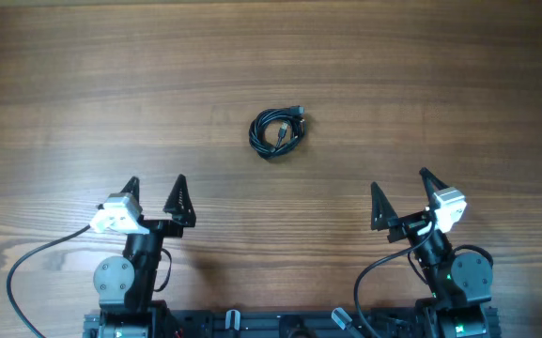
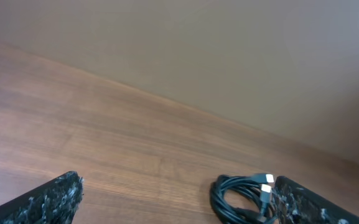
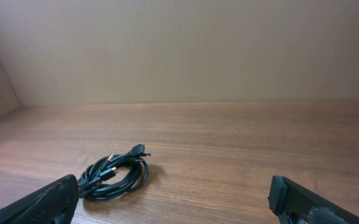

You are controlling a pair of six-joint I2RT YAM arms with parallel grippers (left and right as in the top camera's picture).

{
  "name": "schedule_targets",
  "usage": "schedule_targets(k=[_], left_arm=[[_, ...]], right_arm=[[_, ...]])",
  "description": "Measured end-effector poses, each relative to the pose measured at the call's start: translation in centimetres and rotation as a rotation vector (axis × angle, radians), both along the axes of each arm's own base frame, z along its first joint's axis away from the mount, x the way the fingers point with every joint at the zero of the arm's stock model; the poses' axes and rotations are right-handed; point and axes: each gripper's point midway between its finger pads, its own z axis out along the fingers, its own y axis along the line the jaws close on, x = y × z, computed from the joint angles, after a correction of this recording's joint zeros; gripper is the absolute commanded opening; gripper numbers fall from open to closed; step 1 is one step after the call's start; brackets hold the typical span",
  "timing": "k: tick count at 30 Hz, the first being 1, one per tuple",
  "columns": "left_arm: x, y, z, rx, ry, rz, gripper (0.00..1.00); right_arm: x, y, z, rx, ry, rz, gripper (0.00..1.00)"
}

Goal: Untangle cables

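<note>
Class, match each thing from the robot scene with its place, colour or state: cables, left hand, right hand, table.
Things:
1. cables
2. left hand
3. right hand
4. table

Descriptions:
A. brown wood grain
B. open and empty, to the right of the cables
C. black, coiled in a small bundle mid-table
D. open and empty, to the left of the cables

Pairs: 1-C, 2-D, 3-B, 4-A
</note>
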Motion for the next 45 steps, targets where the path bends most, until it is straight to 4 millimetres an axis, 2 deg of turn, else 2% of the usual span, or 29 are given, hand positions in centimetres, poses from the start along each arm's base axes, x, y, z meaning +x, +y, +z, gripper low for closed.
schedule_targets(k=[5,9,14,18,21,25,29,32,35,40,45], left_arm=[[0.2,-0.7,-0.1,0.019,0.034,-0.044,1.0],[0.7,-1.3,2.0,0.019,0.062,-0.081,1.0],[2.6,-2.3,4.9,0.016,0.122,-0.141,1.0],[5.1,-3.5,6.1,0.001,0.196,-0.213,1.0],[7.0,-4.3,5.7,-0.017,0.265,-0.262,1.0],[9.0,-5.2,3.5,-0.059,0.374,-0.306,1.0],[9.8,-6.7,0.7,-0.092,0.464,-0.373,1.0],[9.8,-7.4,-0.6,-0.111,0.509,-0.407,1.0],[9.8,-7.7,-1.4,-0.122,0.537,-0.425,1.0],[10.2,-7.8,-0.8,-0.118,0.504,-0.435,0.99],[10.7,-7.8,0.6,-0.114,0.506,-0.428,0.95]], right_arm=[[-0.1,0.4,-0.7,0.005,0.043,0.024,1.0],[-0.5,0.6,-0.8,-0.003,0.111,0.037,1.0],[-1.6,0.6,2.8,-0.021,0.127,0.046,1.0],[-2.9,0.4,5.2,-0.059,0.15,0.05,1.0],[-3.7,0.3,6.7,-0.07,0.156,0.052,1.0],[-4.3,0.7,7.8,-0.04,0.151,0.075,1.0],[-4.6,1.4,7.8,0.06,0.188,0.115,1.0],[-4.8,1.7,7.7,0.123,0.219,0.129,1.0],[-4.9,2.0,6.6,0.168,0.289,0.136,1.0],[-4.6,2.2,4.1,0.205,0.457,0.125,1.0],[-3.9,2.4,3.4,0.185,0.599,0.114,1.0]])
